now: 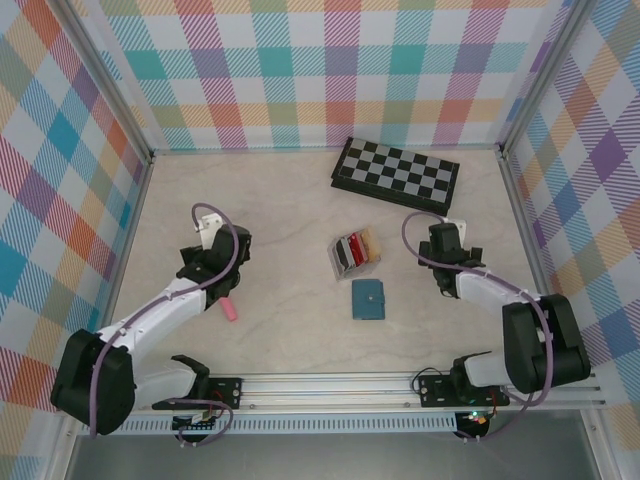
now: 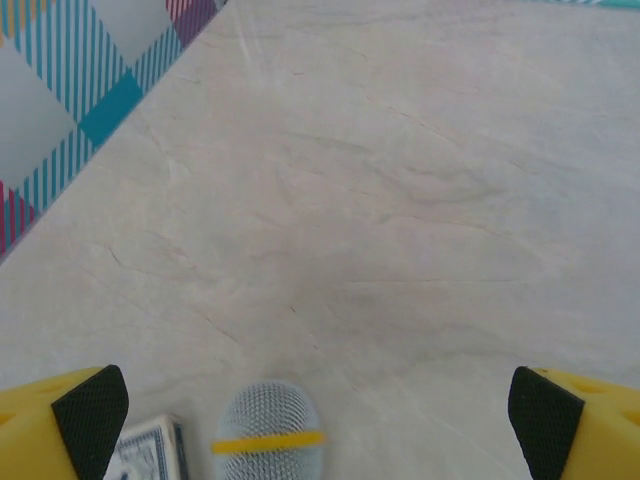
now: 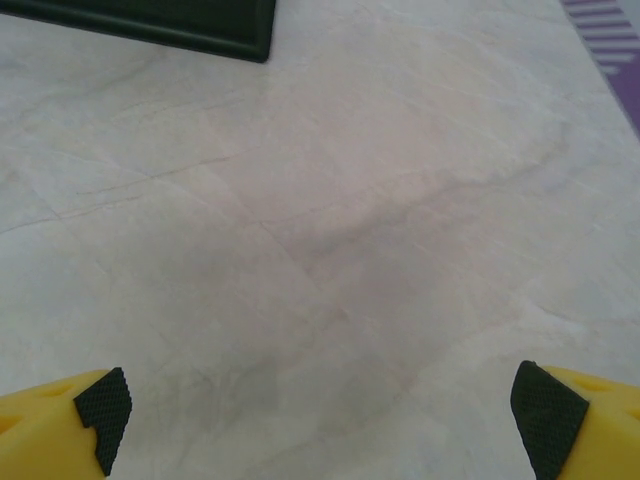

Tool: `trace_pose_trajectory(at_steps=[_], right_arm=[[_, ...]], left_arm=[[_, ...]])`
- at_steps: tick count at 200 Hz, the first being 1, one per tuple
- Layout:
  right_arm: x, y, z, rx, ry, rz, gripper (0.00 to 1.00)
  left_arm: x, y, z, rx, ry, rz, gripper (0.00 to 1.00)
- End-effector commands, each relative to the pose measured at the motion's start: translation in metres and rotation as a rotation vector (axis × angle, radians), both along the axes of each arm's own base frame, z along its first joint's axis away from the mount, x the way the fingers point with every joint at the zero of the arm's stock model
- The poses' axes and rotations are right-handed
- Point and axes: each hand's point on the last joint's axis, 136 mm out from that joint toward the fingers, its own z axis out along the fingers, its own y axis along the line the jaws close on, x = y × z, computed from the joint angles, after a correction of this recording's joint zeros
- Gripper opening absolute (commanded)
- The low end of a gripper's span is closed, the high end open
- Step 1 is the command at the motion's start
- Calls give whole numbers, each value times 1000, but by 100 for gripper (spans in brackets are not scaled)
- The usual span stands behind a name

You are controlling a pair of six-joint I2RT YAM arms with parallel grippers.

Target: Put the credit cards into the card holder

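The credit cards (image 1: 355, 250), red, dark and tan, stand upright in a small grey tray (image 1: 338, 262) at mid-table. The card holder (image 1: 368, 299), a teal-blue wallet, lies shut just in front of that tray. My left gripper (image 1: 220, 252) hangs over the table's left part, well left of the cards. In the left wrist view the left gripper (image 2: 320, 428) is open, its black pads (image 2: 90, 420) far apart over bare table. My right gripper (image 1: 446, 252) is to the right of the tray. In the right wrist view the right gripper (image 3: 322, 420) is open and holds nothing.
A black-and-white chessboard (image 1: 395, 173) lies at the back, its dark edge (image 3: 180, 25) ahead of the right gripper. A pink stick (image 1: 229, 308) lies near the left arm. Under the left gripper are a mesh microphone head (image 2: 268, 435) and a patterned card box (image 2: 150, 452). Checked walls enclose the table.
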Motion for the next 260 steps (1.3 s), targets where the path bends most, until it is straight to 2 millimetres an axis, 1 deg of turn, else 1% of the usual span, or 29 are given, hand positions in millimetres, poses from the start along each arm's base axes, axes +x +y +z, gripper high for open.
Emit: trace_pose_trajectory(at_steps=[1,21,25,28,33,57,63,71,80,89,101,109,115,121,128,136,144,158,174,182,189,202,211,229,260], right_arm=[[41,19,35,23,-238,140,100],[50,23,44,34,-320,211,100],[50,23,43,44,-330,224,100],[53,25,47,57,-358,236,100],[54,23,46,76,-364,240,100],[53,26,37,139,-388,293,100],[51,28,38,150,-395,315,100],[49,32,38,155,-407,339,100],[49,33,38,162,-407,348,100],[50,33,36,168,-400,355,100],[51,31,34,179,-397,348,100],[52,28,28,190,-392,337,100],[55,28,28,181,-417,341,100],[52,29,23,191,-379,338,100],[54,27,26,194,-388,334,100],[54,24,23,196,-372,313,100],[56,21,25,201,-382,301,100],[57,16,25,206,-384,278,100],[56,15,24,204,-379,269,100],[56,15,25,204,-383,271,100],[56,15,25,206,-378,270,100],[56,15,25,206,-380,271,100],[56,15,24,206,-378,271,100],[56,16,25,205,-380,272,100],[56,16,24,209,-376,271,100]], left_arm=[[18,16,5,61,-112,-40,100],[26,21,-20,87,-95,-65,100],[28,21,-23,98,-96,-72,100],[29,21,-23,104,-103,-77,100],[31,19,-27,108,-115,-92,100],[44,22,-21,57,-233,-114,100],[48,25,-20,41,-257,-115,100],[53,27,-24,20,-250,-125,100],[57,24,-32,-7,-231,-156,100],[57,20,-41,-13,-235,-184,100],[58,12,-47,-19,-247,-236,100],[59,8,-53,-19,-237,-261,100],[62,7,-52,-16,-246,-266,100],[64,6,-54,-26,-218,-281,100],[67,5,-58,-46,-200,-295,100],[69,13,-59,-59,-189,-254,100],[70,21,-61,-99,-187,-237,100],[70,22,-60,-102,-188,-238,100],[70,21,-60,-100,-188,-240,100],[71,13,-61,-99,-181,-285,100],[74,-5,-62,-113,-158,-399,100],[72,-8,-62,-118,-167,-414,100],[74,-4,-62,-118,-162,-391,100],[71,16,-61,-105,-181,-273,100],[71,17,-61,-103,-183,-263,100]])
